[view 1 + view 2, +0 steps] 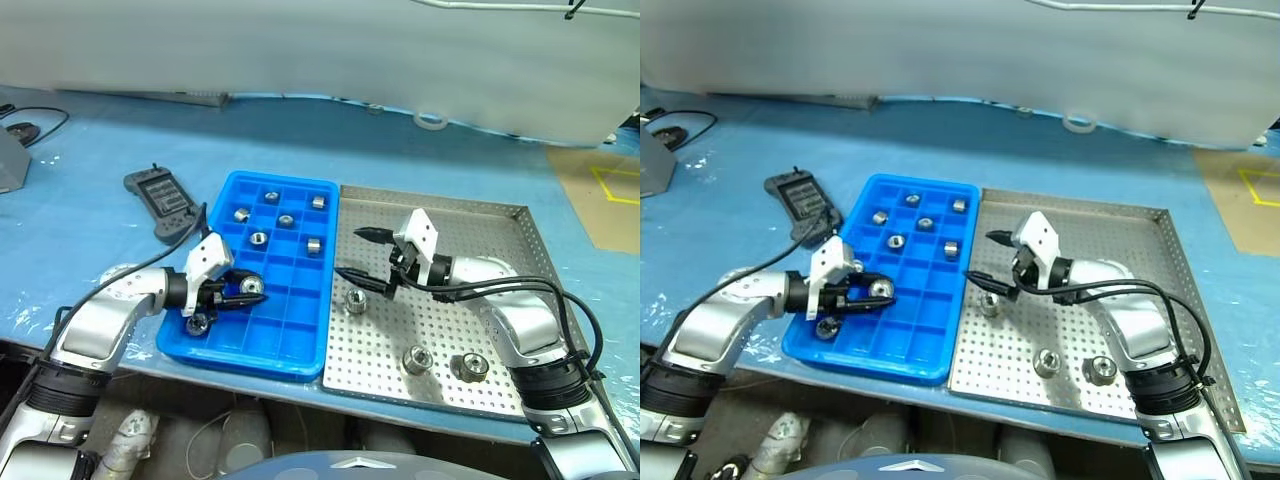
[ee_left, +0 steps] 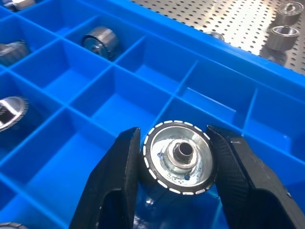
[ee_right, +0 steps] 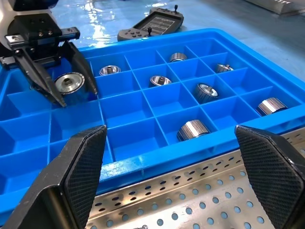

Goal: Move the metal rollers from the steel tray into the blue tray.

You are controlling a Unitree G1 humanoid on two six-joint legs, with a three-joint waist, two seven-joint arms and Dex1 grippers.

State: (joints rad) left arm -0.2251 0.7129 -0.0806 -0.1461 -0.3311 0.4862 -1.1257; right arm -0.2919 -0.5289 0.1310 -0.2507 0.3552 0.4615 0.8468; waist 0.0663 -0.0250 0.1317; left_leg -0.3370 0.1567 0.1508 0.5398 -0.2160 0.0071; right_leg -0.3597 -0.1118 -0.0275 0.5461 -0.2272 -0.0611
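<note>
One metal roller (image 2: 178, 158) is being clamped between the fingers of the left gripper (image 1: 228, 293) over the blue tray (image 1: 300, 330), its lower part hidden by the fingers. The right gripper (image 1: 358, 255) is being held wide apart, holding nothing, above the steel tray (image 1: 500, 300). Three rollers (image 1: 417, 359) are lying on that tray, one partly hidden by the lower finger.

The small round metal rollers (image 2: 178, 160) are shiny silver, and the one up close has a dark ridged rim. The bright blue plastic tray (image 1: 292, 340) with square boxes looks smooth and a bit glossy, while the flat grey steel tray (image 1: 500, 300) is dull metal full of little holes. The black fingers (image 3: 271, 164) have a rough bumpy skin, and the blue table sheet (image 1: 90, 210) is shiny and wrinkled.
</note>
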